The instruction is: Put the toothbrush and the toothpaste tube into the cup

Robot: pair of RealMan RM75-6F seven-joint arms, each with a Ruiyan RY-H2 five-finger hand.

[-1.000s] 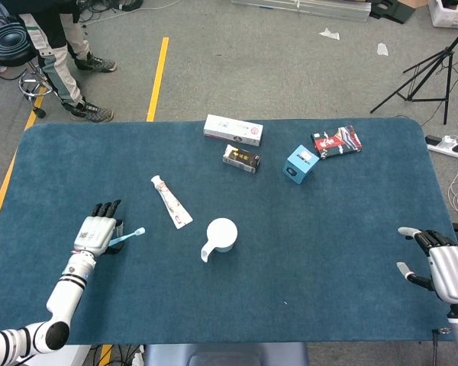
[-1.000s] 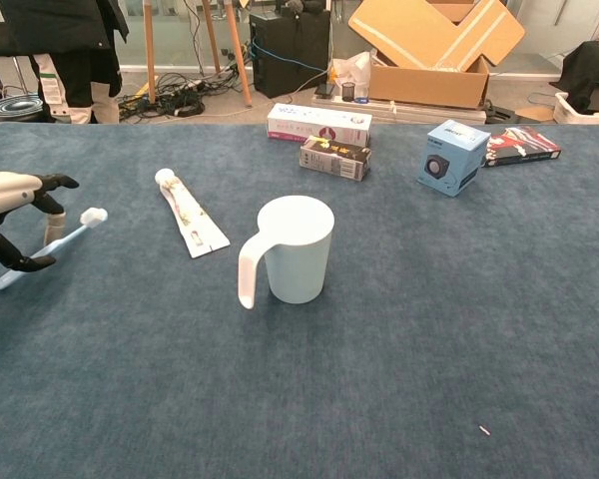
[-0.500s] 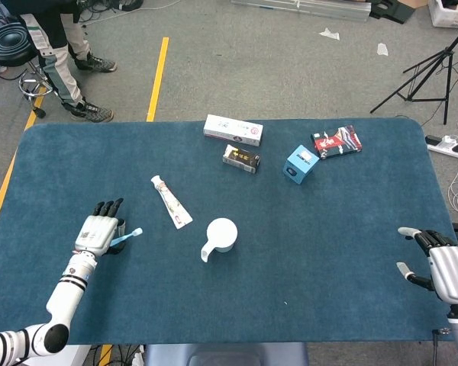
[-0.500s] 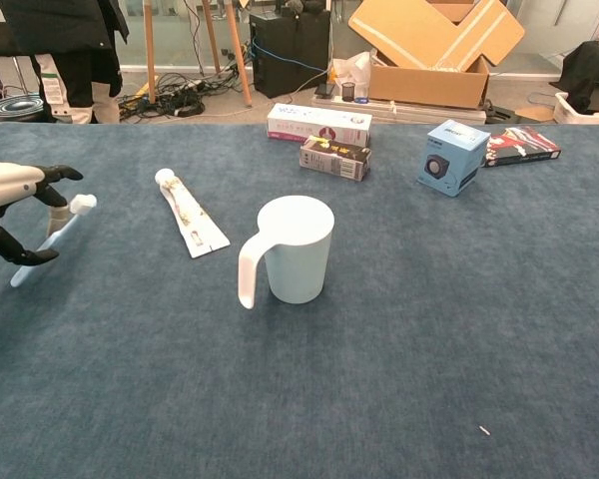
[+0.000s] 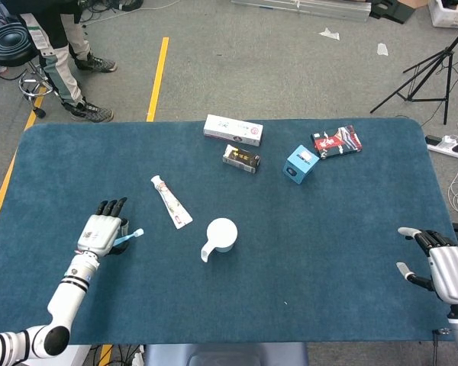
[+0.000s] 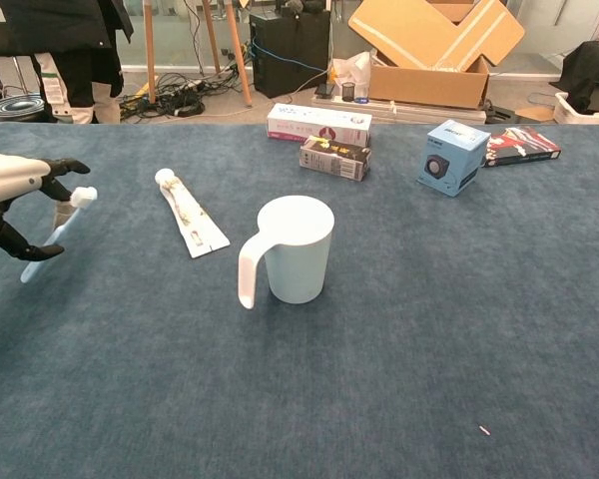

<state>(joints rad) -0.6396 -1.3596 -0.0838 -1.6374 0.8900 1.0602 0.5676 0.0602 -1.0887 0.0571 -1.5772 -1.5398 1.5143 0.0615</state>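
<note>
My left hand (image 5: 103, 232) (image 6: 15, 195) holds a light blue toothbrush (image 5: 127, 237) (image 6: 58, 230) above the left part of the table, its white head pointing toward the cup. The toothpaste tube (image 5: 172, 201) (image 6: 191, 215) lies flat on the blue cloth between that hand and the cup. A white cup (image 5: 220, 235) (image 6: 297, 248) stands upright at the centre, handle toward the front left. At the table's right front edge my right hand (image 5: 441, 268) hovers with fingers apart and nothing in it; the chest view does not show it.
At the back of the table (image 5: 328, 229) lie a white-and-pink box (image 5: 233, 130) (image 6: 319, 125), a dark small box (image 5: 241, 158) (image 6: 335, 158), a blue cube box (image 5: 300, 164) (image 6: 452, 157) and a red-black packet (image 5: 337, 142) (image 6: 523, 145). A person and a stool (image 5: 15, 42) stand beyond the far left corner.
My left hand has lifted the toothbrush off the cloth and carried it slightly rightward toward the cup. The right hand, cup and tube have not moved.
</note>
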